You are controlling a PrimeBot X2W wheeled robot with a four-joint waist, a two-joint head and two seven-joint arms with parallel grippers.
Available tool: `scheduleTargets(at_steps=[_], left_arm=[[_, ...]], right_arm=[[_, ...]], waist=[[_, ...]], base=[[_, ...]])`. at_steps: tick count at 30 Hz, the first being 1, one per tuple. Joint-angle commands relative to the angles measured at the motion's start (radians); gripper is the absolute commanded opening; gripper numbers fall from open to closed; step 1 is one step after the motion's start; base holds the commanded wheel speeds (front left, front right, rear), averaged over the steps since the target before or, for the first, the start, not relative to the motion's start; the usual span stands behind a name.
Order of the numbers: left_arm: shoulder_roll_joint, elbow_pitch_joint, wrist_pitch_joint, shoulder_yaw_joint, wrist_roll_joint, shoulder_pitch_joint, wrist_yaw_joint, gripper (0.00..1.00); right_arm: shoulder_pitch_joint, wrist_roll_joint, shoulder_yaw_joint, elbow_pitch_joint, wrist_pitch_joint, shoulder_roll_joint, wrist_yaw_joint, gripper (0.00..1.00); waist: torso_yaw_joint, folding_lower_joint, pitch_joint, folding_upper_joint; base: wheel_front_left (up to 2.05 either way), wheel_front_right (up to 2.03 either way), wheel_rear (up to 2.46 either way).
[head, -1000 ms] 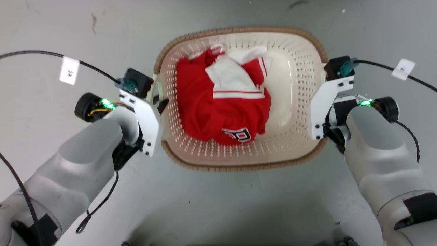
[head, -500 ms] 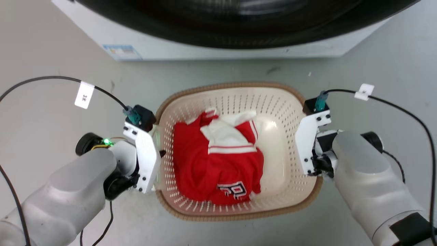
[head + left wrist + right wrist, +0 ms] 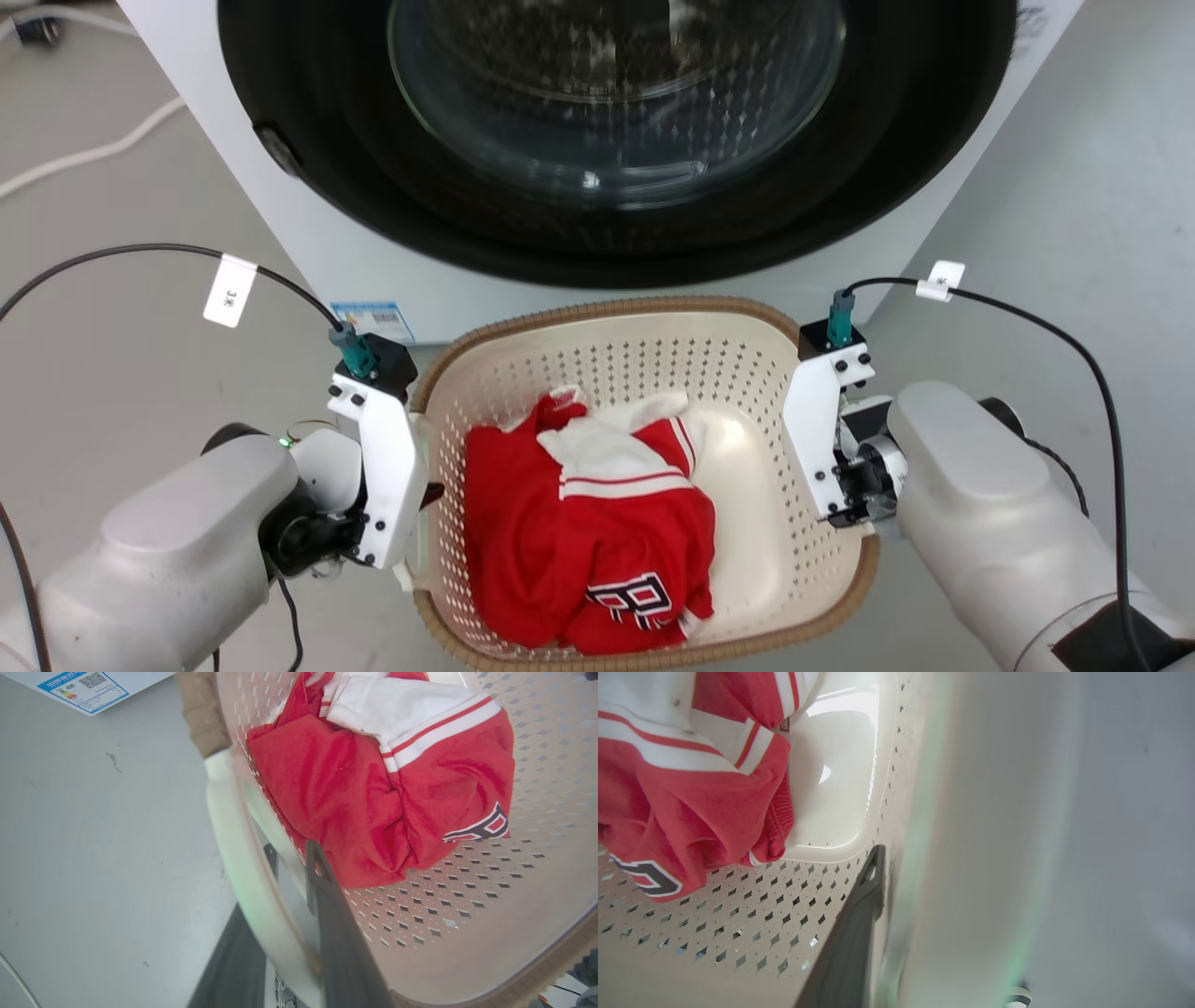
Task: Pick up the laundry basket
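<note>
The laundry basket (image 3: 607,313) is cream-white and perforated with a brown woven rim, and it hangs between my two arms. A red and white garment (image 3: 597,523) lies inside it. My left gripper (image 3: 425,495) is shut on the basket's left white handle (image 3: 233,849). In the left wrist view, the left gripper (image 3: 292,858) has one dark finger on each side of that handle. My right gripper (image 3: 845,509) grips the right side. In the right wrist view, one finger (image 3: 871,872) lies against the inner wall and the other is hidden behind the handle (image 3: 971,858).
A white washing machine (image 3: 233,187) with a big dark round door (image 3: 616,140) stands just beyond the basket. A blue label (image 3: 373,320) sits on its lower front. Grey floor lies to both sides, with a white cable (image 3: 84,149) at the far left.
The head camera has tilted up, bringing the washing machine into view. The basket, still gripped at both sides, now sits lower in the picture. The garment has barely shifted.
</note>
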Motion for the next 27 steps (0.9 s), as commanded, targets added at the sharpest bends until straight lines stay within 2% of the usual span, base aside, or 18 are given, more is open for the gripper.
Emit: scheduleTargets(at_steps=[1, 13, 18, 27], left_arm=[[-0.036, -0.031, 0.000, 0.001, -0.006, 0.007, -0.023, 0.00], [-0.044, -0.017, 0.104, 0.002, -0.063, 0.123, -0.025, 0.00], [-0.061, -0.013, 0.161, 0.002, -0.066, 0.131, -0.025, 0.00], [-0.072, -0.015, 0.184, 0.002, -0.064, 0.145, -0.025, 0.00]], right_arm=[[0.026, -0.005, 0.023, -0.006, 0.006, 0.023, 0.016, 0.00], [0.119, 0.067, 0.085, 0.013, 0.080, 0.023, 0.016, 0.00], [0.144, 0.103, 0.098, -0.004, 0.091, 0.023, 0.016, 0.00], [0.135, 0.123, 0.112, 0.009, 0.092, 0.025, 0.016, 0.00]], waist=[[-0.002, 0.0003, -0.046, -0.0001], [-0.023, 0.0003, -0.208, -0.0001], [-0.026, 0.0003, -0.231, -0.0001], [-0.034, 0.0003, -0.250, -0.0001]], base=[[0.00, 0.00, 0.00], [0.00, 0.00, 0.00], [0.00, 0.00, 0.00], [0.00, 0.00, 0.00]])
